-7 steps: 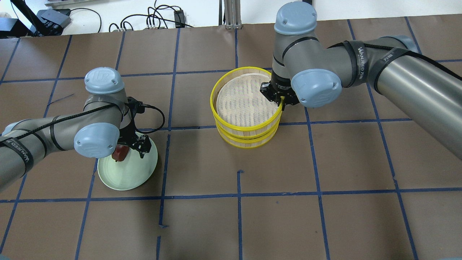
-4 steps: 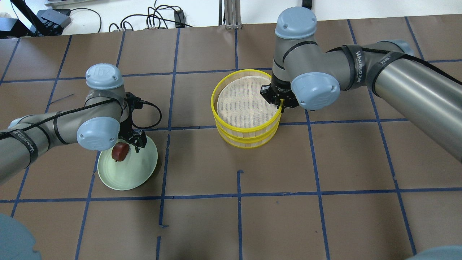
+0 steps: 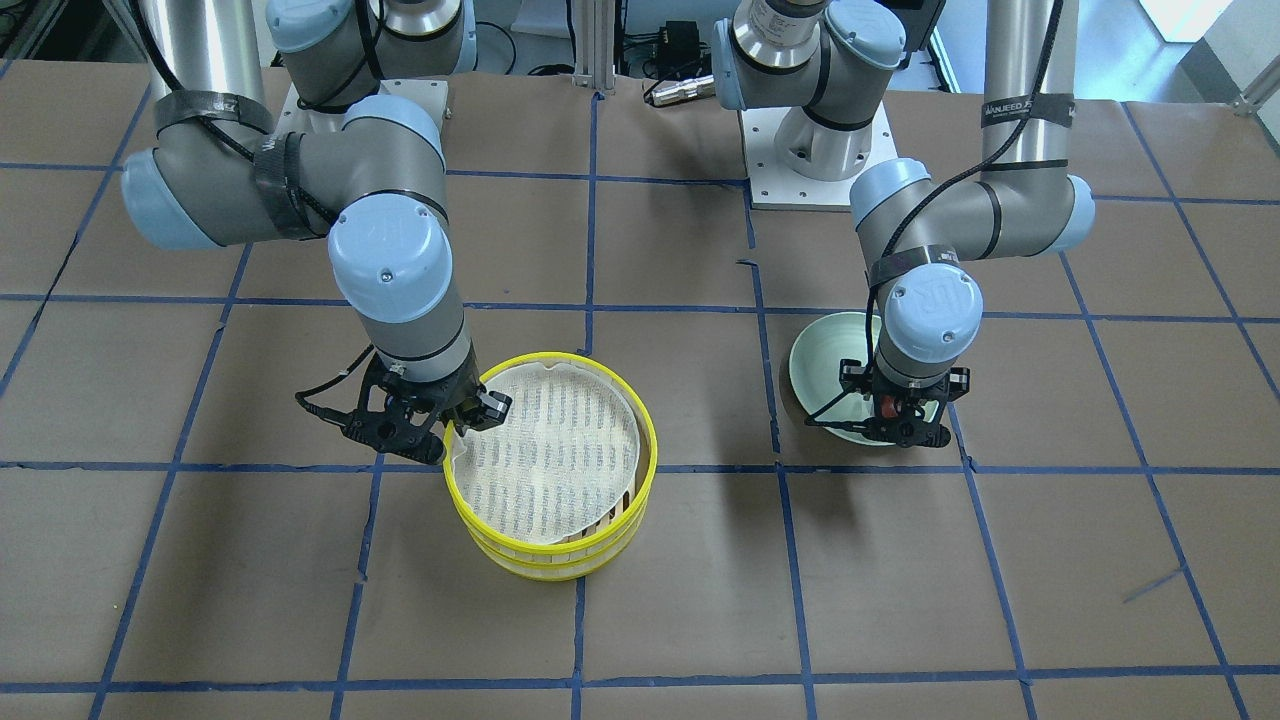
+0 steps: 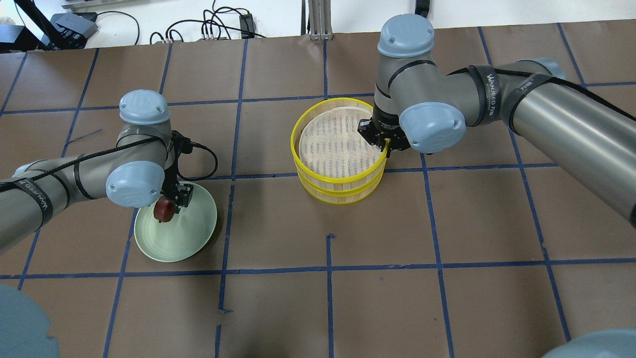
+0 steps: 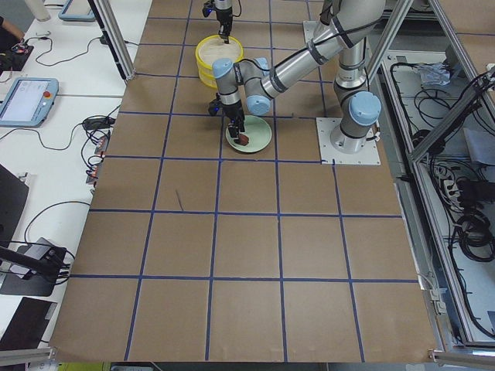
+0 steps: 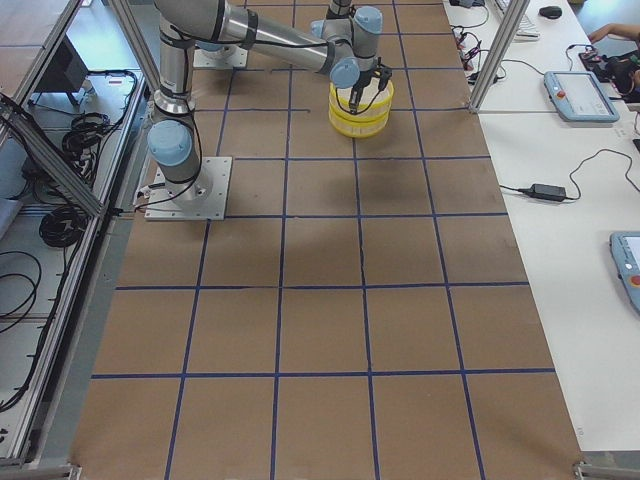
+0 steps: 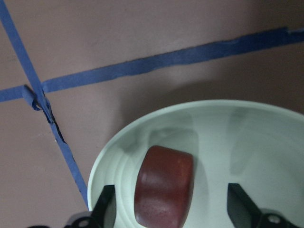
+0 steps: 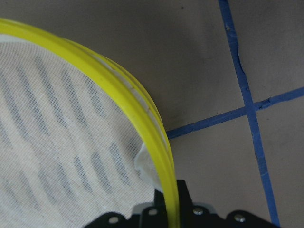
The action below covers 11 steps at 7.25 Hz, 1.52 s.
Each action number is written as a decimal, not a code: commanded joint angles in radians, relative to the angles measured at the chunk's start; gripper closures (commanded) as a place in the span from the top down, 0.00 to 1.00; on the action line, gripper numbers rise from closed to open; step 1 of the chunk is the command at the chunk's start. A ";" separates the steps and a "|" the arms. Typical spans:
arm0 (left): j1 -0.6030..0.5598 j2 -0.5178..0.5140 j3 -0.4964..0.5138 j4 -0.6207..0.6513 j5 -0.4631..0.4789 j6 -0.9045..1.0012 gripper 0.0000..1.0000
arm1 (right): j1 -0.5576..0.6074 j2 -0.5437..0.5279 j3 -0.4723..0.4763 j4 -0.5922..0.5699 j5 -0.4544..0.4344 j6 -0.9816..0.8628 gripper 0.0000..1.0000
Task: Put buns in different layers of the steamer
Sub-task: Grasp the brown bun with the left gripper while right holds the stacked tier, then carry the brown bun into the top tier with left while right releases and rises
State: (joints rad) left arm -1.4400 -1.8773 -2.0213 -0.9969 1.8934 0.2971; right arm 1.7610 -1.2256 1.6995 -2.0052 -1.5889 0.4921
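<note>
L grip (image 7: 174,209) wide open, I see fingers either side of brown bun (image 4: 163,210) on plate (image 4: 194,238), not touching | R grip (image 4: 385,145) clamped on top tray (image 4: 294,136) rim

Pale green plate (image 4: 186,241) on brown table (image 4: 472,214), blue tape grid (image 4: 329,298), black cables (image 4: 211,31) beyond far edge

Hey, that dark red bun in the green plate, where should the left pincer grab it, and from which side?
Grip the bun across its two rounded flanks, coming straight down. It lies low in the plate, close to the raised rim, so a sideways approach would likely hit the wall. The open left pincer hangs over it, a finger to each side.
</note>
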 commanded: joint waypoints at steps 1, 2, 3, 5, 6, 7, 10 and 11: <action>0.000 0.010 0.009 0.001 -0.014 -0.007 0.00 | -0.003 0.000 0.002 0.002 -0.016 0.005 0.98; 0.000 0.010 0.013 0.014 -0.014 -0.004 0.00 | -0.009 -0.009 -0.004 0.002 -0.010 -0.015 1.00; -0.010 0.020 0.027 0.020 -0.013 -0.006 0.00 | -0.044 -0.026 -0.033 0.008 -0.011 -0.047 1.00; -0.052 0.111 0.120 -0.062 -0.139 -0.007 0.00 | -0.185 -0.197 -0.108 0.241 0.004 -0.346 1.00; -0.072 0.160 0.137 -0.113 -0.205 -0.034 0.00 | -0.230 -0.278 -0.177 0.372 -0.002 -0.441 1.00; -0.115 0.182 0.160 -0.117 -0.232 -0.112 0.00 | -0.256 -0.296 -0.275 0.563 -0.005 -0.455 1.00; -0.296 0.135 0.312 -0.115 -0.406 -0.441 0.01 | -0.131 -0.310 -0.256 0.591 -0.005 -0.452 1.00; -0.333 0.101 0.340 -0.100 -0.466 -0.554 0.01 | -0.132 -0.308 -0.236 0.571 0.006 -0.460 1.00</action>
State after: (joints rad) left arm -1.7173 -1.7402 -1.7276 -1.1082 1.4995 -0.1277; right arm 1.6071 -1.5338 1.4356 -1.4160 -1.5922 0.0405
